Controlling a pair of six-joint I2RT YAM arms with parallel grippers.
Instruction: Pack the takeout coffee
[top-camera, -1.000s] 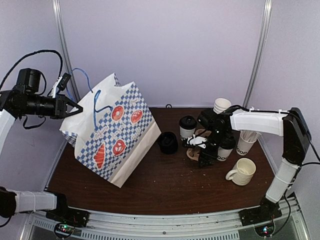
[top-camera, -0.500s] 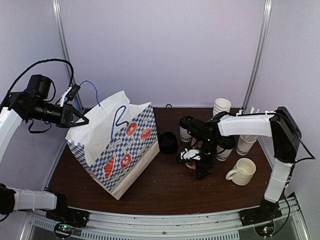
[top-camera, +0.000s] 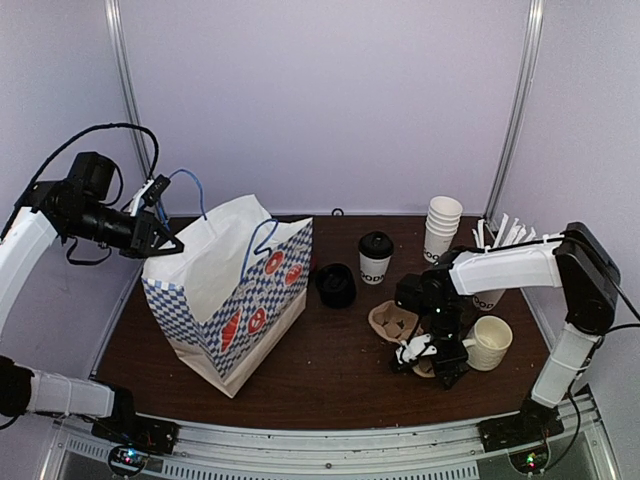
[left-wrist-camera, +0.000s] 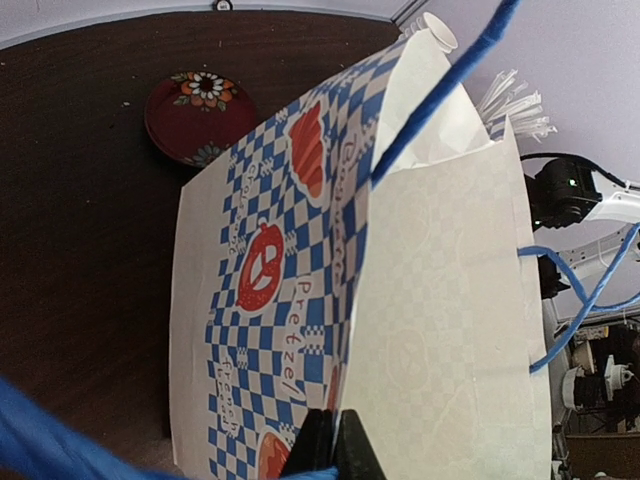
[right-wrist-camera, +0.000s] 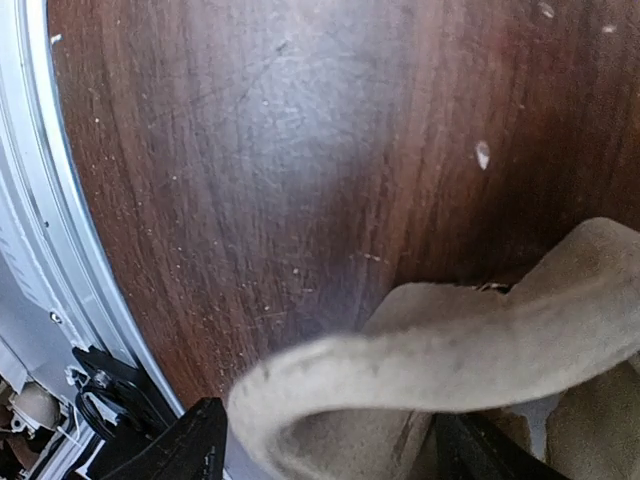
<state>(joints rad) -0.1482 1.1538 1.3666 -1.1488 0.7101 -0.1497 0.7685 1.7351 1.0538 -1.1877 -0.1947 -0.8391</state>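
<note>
The left gripper (top-camera: 172, 244) pinches the rim of a blue-and-white checkered paper bag (top-camera: 235, 300) that leans on the dark wooden surface (top-camera: 330, 375). The right gripper (top-camera: 438, 368) is down over the near end of a brown pulp cup carrier (top-camera: 390, 320), just beside a cream ceramic mug (top-camera: 490, 342).

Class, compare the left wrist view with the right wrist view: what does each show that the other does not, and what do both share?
Only the left wrist view: the blue-checked paper bag, its blue cord handle, a red flowered disc beyond it, and the left pincer shut on the bag's edge. Only the right wrist view: the brown pulp carrier, with the right pincer straddling its rim, grip unclear, plus the metal rail at the table's edge. Both: the dark wooden table.
</note>
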